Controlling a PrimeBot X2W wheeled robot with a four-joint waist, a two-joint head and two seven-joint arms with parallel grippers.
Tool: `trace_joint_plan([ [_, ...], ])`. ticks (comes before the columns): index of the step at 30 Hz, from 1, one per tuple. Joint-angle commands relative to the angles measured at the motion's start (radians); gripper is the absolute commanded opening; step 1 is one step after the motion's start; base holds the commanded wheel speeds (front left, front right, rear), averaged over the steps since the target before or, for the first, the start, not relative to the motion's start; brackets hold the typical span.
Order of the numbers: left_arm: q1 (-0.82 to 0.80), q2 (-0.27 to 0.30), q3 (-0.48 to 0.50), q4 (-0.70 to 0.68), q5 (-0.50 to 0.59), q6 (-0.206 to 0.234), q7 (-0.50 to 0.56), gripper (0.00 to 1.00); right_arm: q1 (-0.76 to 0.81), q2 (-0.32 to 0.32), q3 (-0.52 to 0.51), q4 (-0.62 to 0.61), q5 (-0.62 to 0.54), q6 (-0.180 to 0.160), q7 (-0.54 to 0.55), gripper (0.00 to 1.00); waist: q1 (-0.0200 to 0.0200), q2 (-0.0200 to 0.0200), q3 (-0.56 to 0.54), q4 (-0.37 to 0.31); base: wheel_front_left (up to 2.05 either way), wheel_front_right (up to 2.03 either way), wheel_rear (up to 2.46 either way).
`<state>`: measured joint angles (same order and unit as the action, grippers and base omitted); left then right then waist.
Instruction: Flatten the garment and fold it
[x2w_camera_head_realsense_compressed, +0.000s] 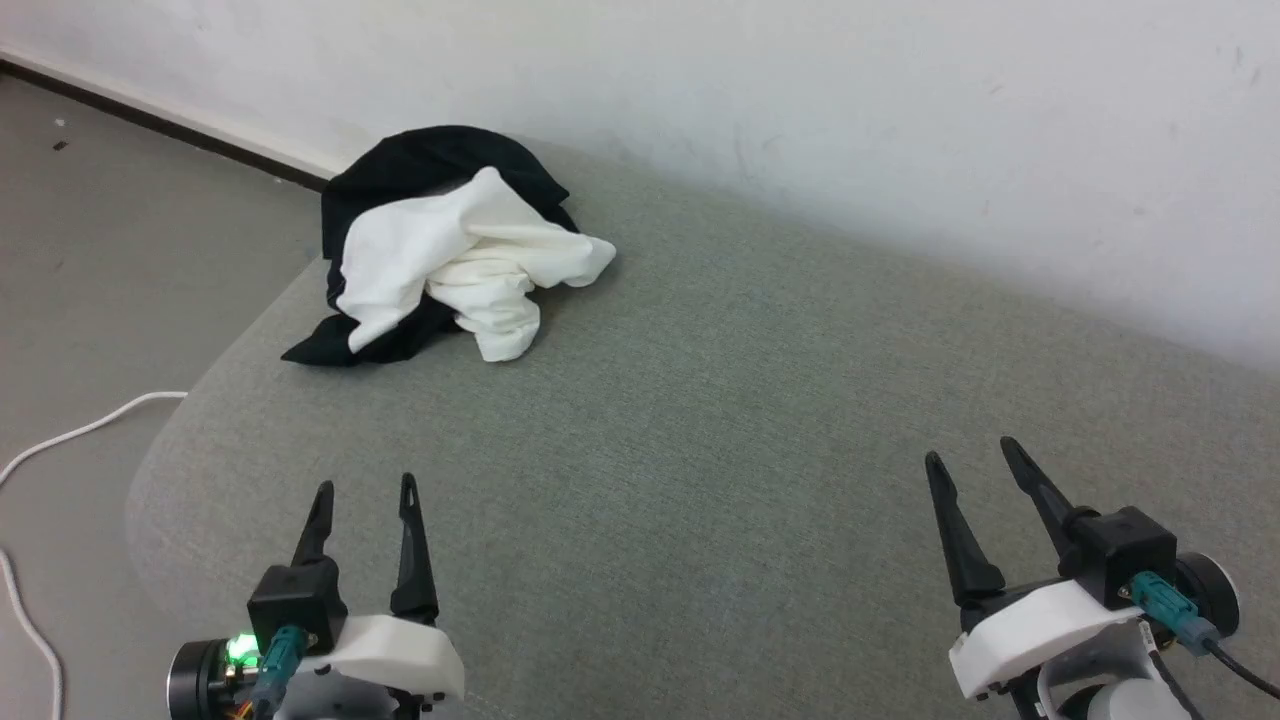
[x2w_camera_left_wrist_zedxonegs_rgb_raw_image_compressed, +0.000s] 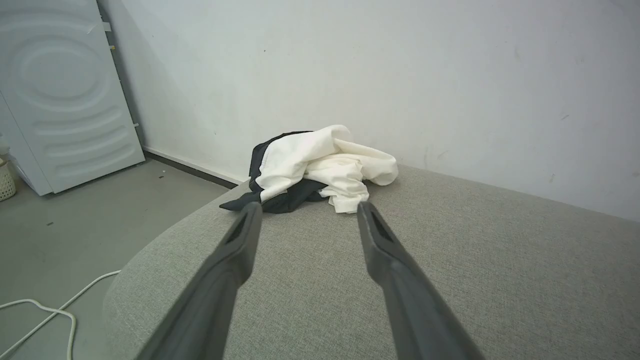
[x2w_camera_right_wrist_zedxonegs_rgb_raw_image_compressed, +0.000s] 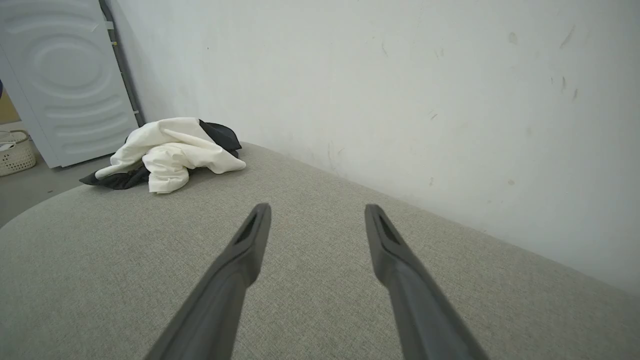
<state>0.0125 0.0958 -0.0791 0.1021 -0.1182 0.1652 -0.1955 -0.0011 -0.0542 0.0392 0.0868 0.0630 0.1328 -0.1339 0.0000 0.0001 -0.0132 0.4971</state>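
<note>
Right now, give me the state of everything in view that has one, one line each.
garment, crumpled in a heap on the grey cushion, not yet flattened or folded.
left end effector, open, empty, short of the garment.
right end effector, open, empty, over bare cushion.
white cable, lying loose on the floor.

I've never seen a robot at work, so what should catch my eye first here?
A crumpled black-and-white garment lies heaped at the far left end of the grey cushioned surface, near the white wall. Closer in, the left claw and right claw stand open and empty, both well short of it.
</note>
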Motion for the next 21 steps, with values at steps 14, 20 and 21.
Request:
trace_joint_plan([
  [14, -0.011, 0.014, -0.019, 0.011, -0.028, 0.039, -0.038, 1.0, -0.023, 0.003, 0.003, 0.017, 0.017, -0.002, -0.029, 1.0, 0.0, -0.0001, 0.002, 0.077, 0.0, 0.0, 0.0],
  [20, -0.008, 0.015, -0.02, 0.01, -0.043, 0.056, -0.05, 1.0, -0.027, 0.004, 0.006, 0.015, 0.019, -0.002, -0.034, 1.0, 0.0, -0.0001, 0.015, 0.112, 0.0, 0.0, 0.0],
  [21, -0.008, 0.014, -0.018, 0.008, -0.047, 0.059, -0.052, 1.0, -0.03, 0.004, 0.008, 0.014, 0.019, -0.002, -0.034, 1.0, 0.0, -0.0001, 0.019, 0.116, 0.0, 0.0, 0.0],
])
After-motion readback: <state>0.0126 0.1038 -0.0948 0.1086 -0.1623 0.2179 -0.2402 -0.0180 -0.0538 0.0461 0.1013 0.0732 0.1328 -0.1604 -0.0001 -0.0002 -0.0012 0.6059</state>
